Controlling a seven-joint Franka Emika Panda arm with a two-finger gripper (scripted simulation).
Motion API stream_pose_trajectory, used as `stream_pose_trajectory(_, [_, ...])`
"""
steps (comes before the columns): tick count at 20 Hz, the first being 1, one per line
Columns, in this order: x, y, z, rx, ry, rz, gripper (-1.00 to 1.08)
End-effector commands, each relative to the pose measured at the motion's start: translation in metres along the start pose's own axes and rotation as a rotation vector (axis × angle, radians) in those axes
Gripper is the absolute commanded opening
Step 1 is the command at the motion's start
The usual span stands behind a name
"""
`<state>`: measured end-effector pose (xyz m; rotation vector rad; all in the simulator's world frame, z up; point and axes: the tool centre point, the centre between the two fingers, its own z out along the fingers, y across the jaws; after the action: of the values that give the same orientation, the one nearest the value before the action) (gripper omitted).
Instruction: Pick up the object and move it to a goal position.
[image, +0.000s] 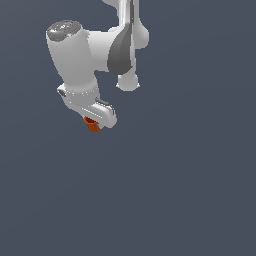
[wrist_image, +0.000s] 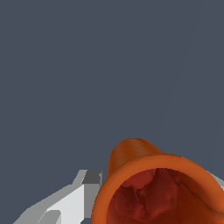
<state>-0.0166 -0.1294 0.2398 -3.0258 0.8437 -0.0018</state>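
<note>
The object (image: 93, 126) is a small orange-red cup, and it pokes out just below the white hand of the arm. My gripper (image: 94, 121) is shut on the object, and the hand hides the fingers in the exterior view. In the wrist view the object (wrist_image: 131, 155) fills the lower part of the picture, its dark hollow mouth facing the camera. One grey-white finger (wrist_image: 72, 201) lies against its side. The other finger barely shows at the picture's edge. The goal position carries no visible mark.
The white arm (image: 75, 55) reaches in from the upper part of the exterior view, with its grey joint (image: 122, 52) beside it. A plain dark blue-grey surface (image: 190, 175) lies all around.
</note>
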Motion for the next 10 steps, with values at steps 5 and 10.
stream_pose_trajectory(5, [0.016,0.010,-0.036,-0.001,-0.001,-0.001,-1.00])
stream_pose_trajectory(10, [0.022,0.013,-0.048,-0.001,-0.001,-0.001,-1.00])
